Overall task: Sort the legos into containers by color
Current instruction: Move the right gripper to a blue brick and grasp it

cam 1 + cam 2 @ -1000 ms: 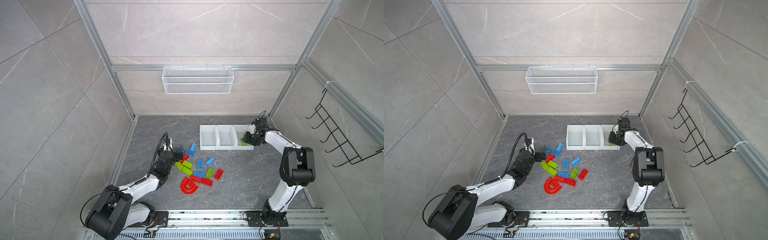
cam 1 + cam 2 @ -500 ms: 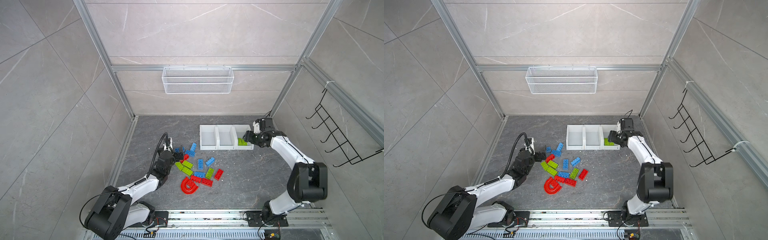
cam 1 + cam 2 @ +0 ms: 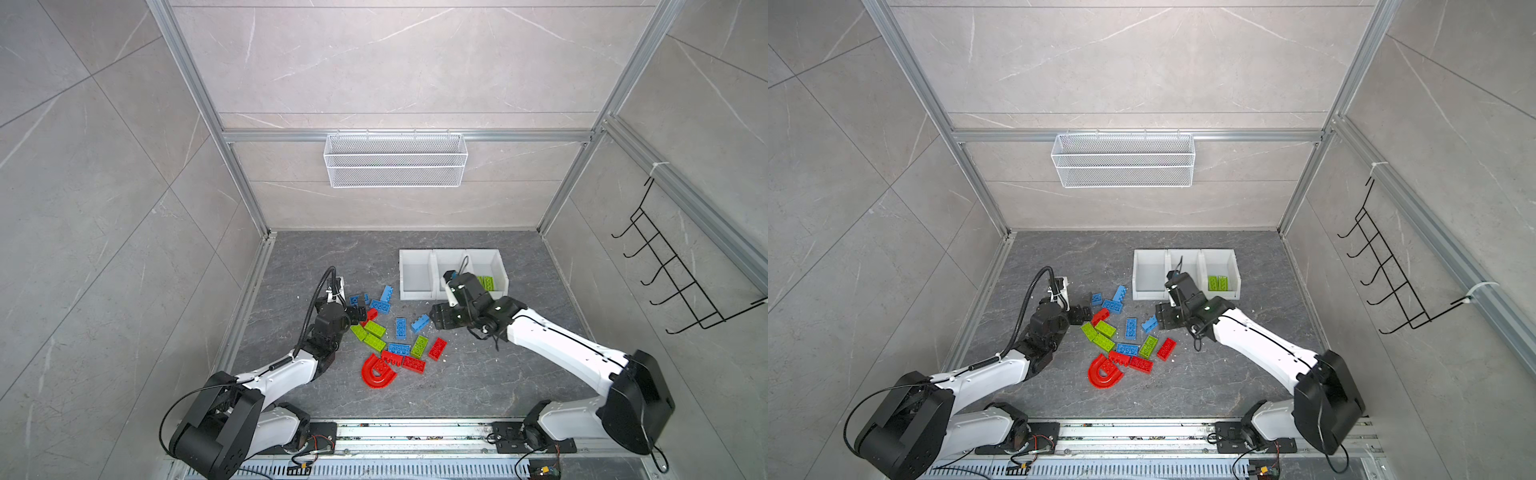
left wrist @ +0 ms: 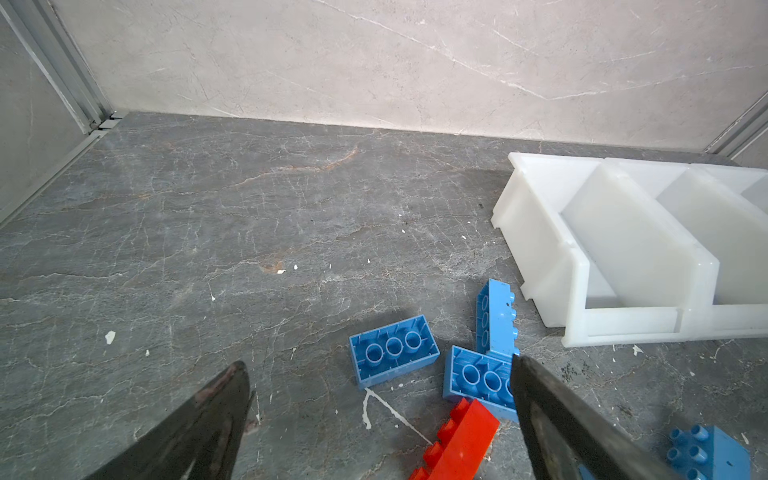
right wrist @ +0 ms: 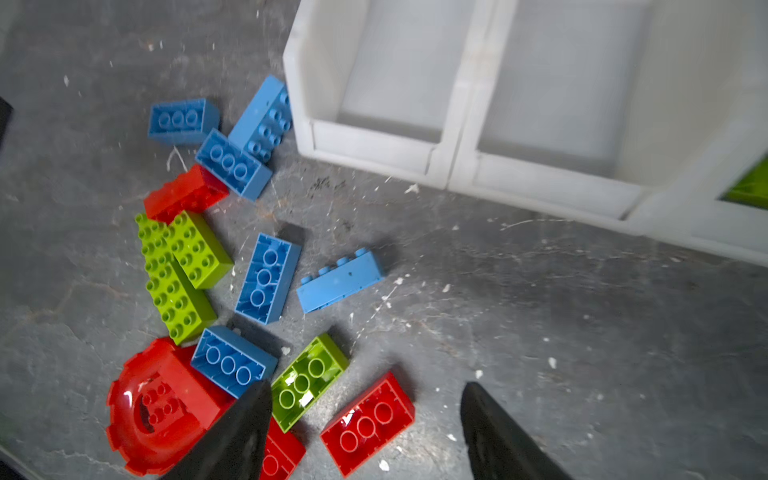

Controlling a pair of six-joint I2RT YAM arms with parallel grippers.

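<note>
**Legos** (image 3: 395, 338): loose cluster on the floor (image 3: 478, 374) between both arms, just in front of the containers (image 3: 417, 296).

**Green bricks** (image 3: 1218, 283): two, side by side in the right-hand bin, long axes toward the back wall.

**Blue brick** (image 3: 400, 328), cluster centre: studs down, long axis also toward the back wall.

**Red arch** (image 3: 377, 372): lying flat, open end toward the red bricks beside it.

**Left gripper** (image 3: 360, 313): jaws wide apart, empty, at the cluster's left edge.

**Right gripper** (image 3: 436, 320): jaws apart, empty, above the cluster's right edge. A red brick (image 5: 368, 424) lies below its fingertips.
</note>
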